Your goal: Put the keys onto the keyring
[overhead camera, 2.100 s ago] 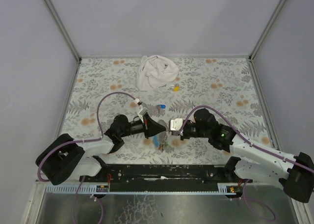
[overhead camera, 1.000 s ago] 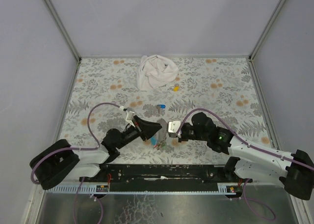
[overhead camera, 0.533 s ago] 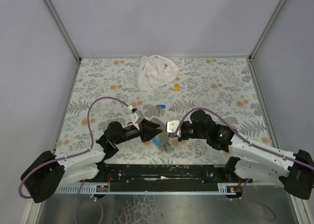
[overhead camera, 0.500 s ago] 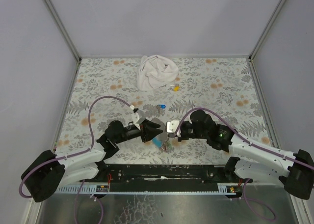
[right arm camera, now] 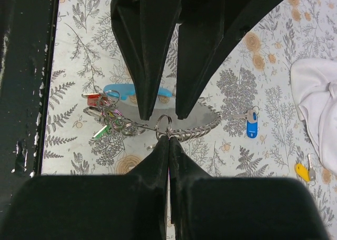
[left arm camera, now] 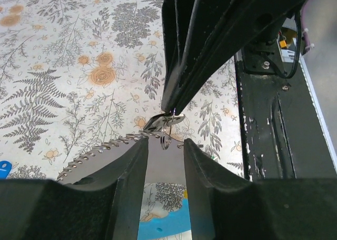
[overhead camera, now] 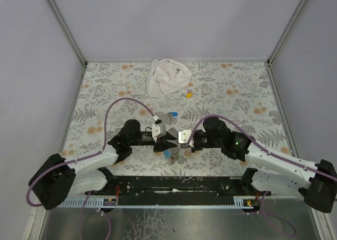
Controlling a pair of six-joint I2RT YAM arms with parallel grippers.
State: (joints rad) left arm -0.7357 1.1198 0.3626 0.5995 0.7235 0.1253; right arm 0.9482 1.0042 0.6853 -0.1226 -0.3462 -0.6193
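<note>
Jaws of the right gripper [right arm camera: 168,139] were fully closed, pinching the thin ring of the keyring [right arm camera: 164,122]. Left gripper [right arm camera: 164,115]: fingers partly apart, tips on either side of that ring, nothing seen gripped. From the ring a chain [right arm camera: 202,129] and bunched keys [right arm camera: 105,119] hung above the floral table [right arm camera: 79,50], beside a blue strap [right arm camera: 124,90]. Blue-capped key [overhead camera: 172,115] lay apart, farther back; white cloth [overhead camera: 167,77] beyond.

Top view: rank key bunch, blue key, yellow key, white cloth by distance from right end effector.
1. Key bunch, beside right end effector, nearside.
2. Blue key, beyond.
3. Yellow key, far side.
4. White cloth, farthest.
</note>
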